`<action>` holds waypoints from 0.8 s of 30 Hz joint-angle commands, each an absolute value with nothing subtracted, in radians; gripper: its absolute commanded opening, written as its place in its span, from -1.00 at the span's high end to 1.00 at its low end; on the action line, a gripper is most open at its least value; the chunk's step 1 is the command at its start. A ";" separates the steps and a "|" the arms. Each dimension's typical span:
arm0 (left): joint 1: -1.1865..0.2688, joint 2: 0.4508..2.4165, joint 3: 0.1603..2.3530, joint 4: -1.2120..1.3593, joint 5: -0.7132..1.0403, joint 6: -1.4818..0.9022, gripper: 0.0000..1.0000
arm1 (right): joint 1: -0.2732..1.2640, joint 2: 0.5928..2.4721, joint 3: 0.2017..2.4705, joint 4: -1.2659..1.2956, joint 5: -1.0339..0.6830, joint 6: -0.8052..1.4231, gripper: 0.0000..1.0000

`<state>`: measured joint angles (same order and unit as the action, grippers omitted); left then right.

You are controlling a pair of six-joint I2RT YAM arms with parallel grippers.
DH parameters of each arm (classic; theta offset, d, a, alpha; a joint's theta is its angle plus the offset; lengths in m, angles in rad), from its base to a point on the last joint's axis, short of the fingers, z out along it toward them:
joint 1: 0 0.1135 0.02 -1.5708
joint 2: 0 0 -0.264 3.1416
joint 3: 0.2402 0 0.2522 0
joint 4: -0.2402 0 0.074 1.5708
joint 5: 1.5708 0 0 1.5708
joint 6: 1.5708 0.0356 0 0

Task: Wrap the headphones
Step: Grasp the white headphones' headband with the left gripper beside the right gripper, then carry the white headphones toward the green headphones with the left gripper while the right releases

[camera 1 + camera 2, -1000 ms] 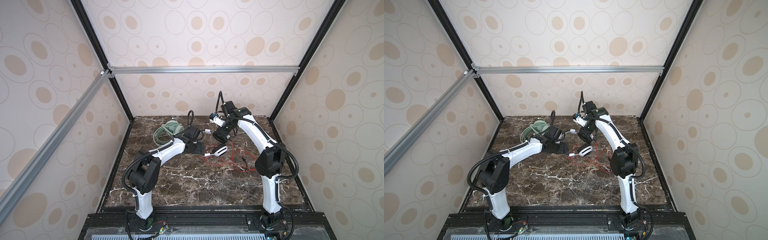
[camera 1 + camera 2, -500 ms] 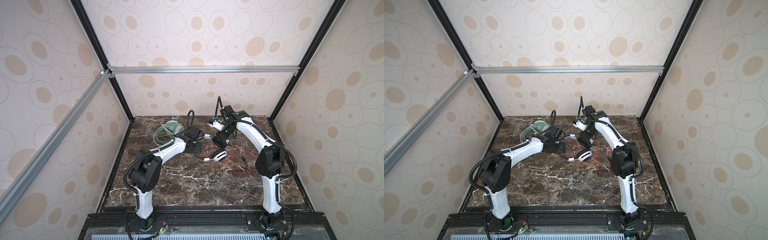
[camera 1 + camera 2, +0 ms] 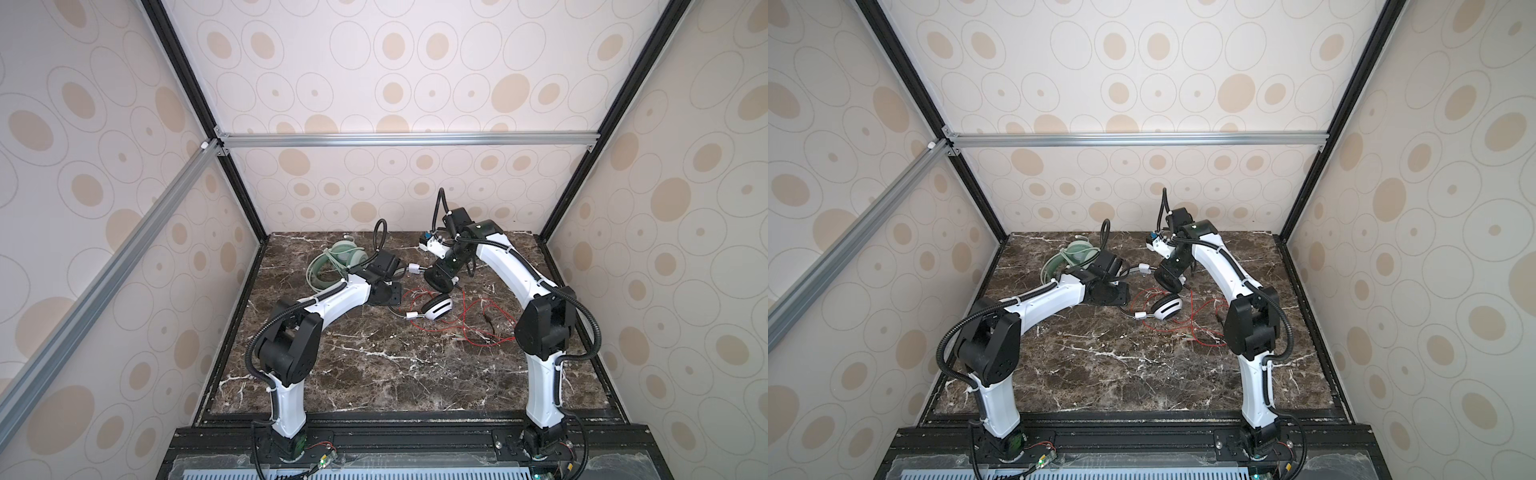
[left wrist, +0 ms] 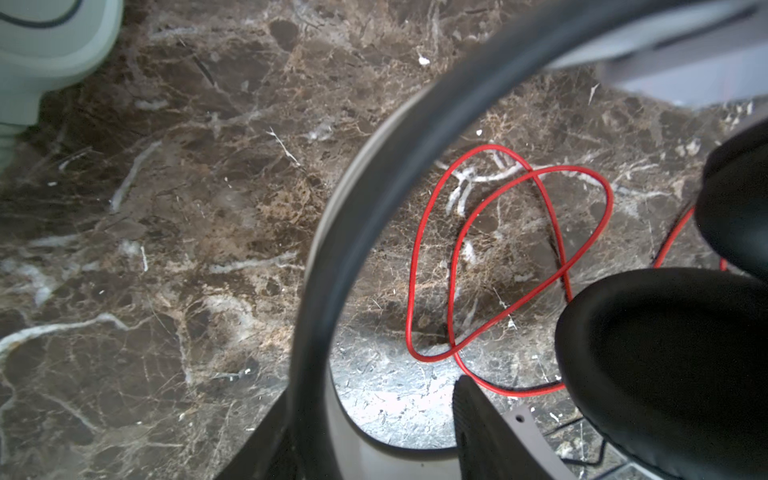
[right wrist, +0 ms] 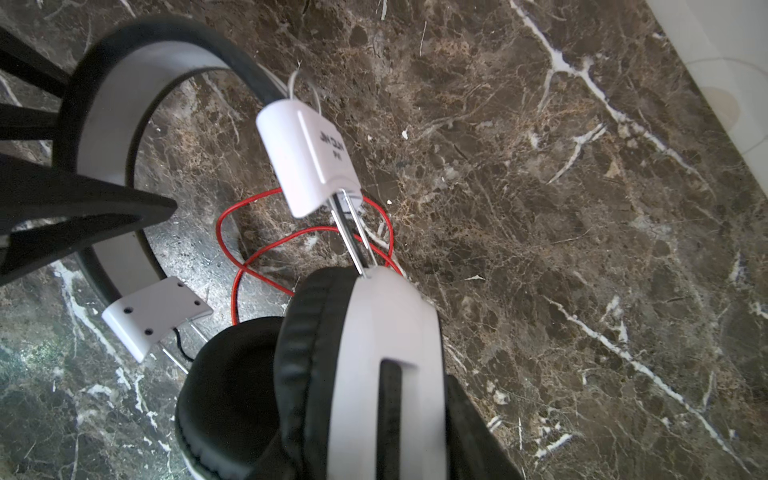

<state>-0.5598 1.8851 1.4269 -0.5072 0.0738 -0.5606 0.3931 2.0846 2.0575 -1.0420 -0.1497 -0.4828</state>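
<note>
The right gripper [image 3: 440,279] is clamped on one ear cup [image 5: 386,353] of the white-and-black headset [image 3: 436,308], near the mint-green headset [image 3: 347,258], on its right. The left gripper [image 4: 370,390] has its fingers around the headband [image 4: 316,291]. Whether they press it I cannot tell. The red cable [image 4: 419,232] runs partly behind the cups.

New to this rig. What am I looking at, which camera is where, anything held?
Two white robot arms with two-finger grippers stand at the near edge of a marble tabletop. The two wide pictures come from one overhead stereo camera; the two close-ups come from cameras on the arms' wrists. On it: a mint-green headset, back left, and a white-and-black headset with a loose red cable, centre. The right gripper is shut on one ear cup of that headset, holding it raised. The left gripper has its jaws either side of the headband, with a gap showing on one side, so no grip yet.
</note>
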 commanded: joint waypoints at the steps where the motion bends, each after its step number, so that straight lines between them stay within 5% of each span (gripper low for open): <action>1: -0.547 1.854 1.426 -0.496 0.084 -0.556 0.00 | 0.398 2.022 2.068 -1.030 -0.179 -0.478 0.17; 7: -0.537 1.854 1.422 -0.490 0.098 -0.557 0.00 | 0.398 2.004 2.062 -1.028 -0.173 -0.483 0.18; 14: -0.527 1.840 1.418 -0.480 0.115 -0.554 0.46 | 0.399 2.002 2.057 -1.020 -0.176 -0.485 0.18; 21: -0.513 1.789 1.380 -0.417 0.179 -0.534 0.67 | 0.406 1.993 2.032 -1.009 -0.172 -0.492 0.19; 24: -0.503 1.750 1.337 -0.360 0.222 -0.532 1.00 | 0.410 1.984 2.015 -0.996 -0.176 -0.499 0.13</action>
<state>-0.5007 1.8240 1.3499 -0.4461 0.1379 -0.5583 0.3996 2.0380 2.0293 -1.0199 -0.1612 -0.4881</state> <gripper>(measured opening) 0.072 0.429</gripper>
